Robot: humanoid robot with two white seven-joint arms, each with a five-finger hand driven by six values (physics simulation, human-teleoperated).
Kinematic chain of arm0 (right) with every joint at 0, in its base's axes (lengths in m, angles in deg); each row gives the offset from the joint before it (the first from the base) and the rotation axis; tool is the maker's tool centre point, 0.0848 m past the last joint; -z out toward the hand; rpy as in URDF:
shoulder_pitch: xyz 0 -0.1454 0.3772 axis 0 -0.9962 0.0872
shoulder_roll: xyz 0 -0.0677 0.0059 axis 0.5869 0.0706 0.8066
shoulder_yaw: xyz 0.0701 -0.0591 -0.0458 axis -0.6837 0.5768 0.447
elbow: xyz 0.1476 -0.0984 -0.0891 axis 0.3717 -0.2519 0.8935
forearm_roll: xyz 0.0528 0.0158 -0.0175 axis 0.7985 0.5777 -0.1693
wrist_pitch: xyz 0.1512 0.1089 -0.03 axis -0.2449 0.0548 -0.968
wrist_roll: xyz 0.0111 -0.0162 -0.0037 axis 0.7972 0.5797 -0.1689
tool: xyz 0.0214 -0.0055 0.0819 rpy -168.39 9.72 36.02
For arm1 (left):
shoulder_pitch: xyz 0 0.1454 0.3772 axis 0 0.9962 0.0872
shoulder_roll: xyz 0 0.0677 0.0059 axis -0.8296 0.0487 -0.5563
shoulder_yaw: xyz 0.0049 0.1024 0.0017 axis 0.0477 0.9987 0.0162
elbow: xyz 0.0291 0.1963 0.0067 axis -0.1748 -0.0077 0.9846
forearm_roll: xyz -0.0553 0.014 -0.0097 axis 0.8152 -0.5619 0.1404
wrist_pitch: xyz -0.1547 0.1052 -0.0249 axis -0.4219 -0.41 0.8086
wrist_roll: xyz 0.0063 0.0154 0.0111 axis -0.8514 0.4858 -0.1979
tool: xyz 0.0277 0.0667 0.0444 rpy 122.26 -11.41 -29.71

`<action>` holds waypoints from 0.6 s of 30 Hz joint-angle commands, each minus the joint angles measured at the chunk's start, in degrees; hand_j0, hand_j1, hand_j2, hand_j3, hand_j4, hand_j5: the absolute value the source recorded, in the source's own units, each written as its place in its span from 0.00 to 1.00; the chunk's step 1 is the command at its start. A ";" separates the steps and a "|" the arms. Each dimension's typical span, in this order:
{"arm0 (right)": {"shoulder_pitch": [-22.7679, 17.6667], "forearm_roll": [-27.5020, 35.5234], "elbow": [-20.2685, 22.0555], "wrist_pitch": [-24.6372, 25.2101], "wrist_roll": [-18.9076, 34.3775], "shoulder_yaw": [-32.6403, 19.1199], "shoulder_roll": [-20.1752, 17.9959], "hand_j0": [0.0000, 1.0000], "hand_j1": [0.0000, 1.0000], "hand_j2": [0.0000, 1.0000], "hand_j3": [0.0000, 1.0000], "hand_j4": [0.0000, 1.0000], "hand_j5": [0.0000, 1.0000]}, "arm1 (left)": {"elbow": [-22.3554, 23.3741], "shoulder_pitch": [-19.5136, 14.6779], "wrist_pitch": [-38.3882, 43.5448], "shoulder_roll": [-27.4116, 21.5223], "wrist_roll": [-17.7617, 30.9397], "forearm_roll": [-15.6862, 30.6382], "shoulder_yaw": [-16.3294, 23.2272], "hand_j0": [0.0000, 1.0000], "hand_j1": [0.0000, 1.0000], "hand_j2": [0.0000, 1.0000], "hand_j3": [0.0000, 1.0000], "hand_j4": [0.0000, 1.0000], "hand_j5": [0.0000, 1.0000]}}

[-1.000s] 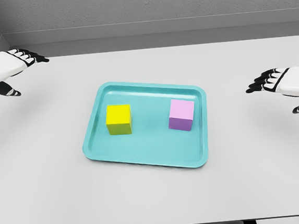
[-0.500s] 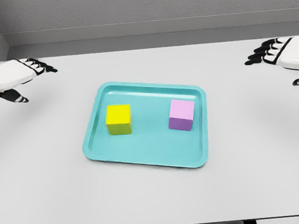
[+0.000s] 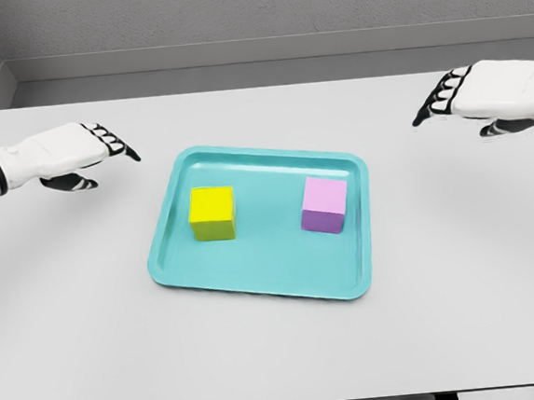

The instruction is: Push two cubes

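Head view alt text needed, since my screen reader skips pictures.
A teal tray on a white table holds a yellow cube and a purple cube, set apart. The left hand and right hand hover open on either side, touching nothing.

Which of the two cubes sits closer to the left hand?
The yellow cube, on the tray's left side; the pink cube sits farther from the left hand.
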 commanded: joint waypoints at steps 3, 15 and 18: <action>1.94 -1.90 -6.07 0.09 0.02 8.84 4.38 0.71 0.71 0.71 0.71 0.71 0.71 | -3.63 0.18 0.10 -0.04 -0.01 0.48 0.99 0.77 0.77 0.77 0.77 0.77 0.77; 0.44 -3.83 -7.65 0.09 0.02 13.06 7.72 0.64 0.64 0.64 0.64 0.64 0.64 | -10.49 3.87 0.10 -5.14 -0.10 1.18 0.56 0.75 0.75 0.75 0.75 0.75 0.75; 0.44 -3.75 -7.30 0.09 0.02 12.98 8.52 0.64 0.64 0.64 0.64 0.64 0.64 | -10.49 4.22 0.10 -6.11 -0.10 1.36 0.47 0.75 0.75 0.75 0.75 0.75 0.75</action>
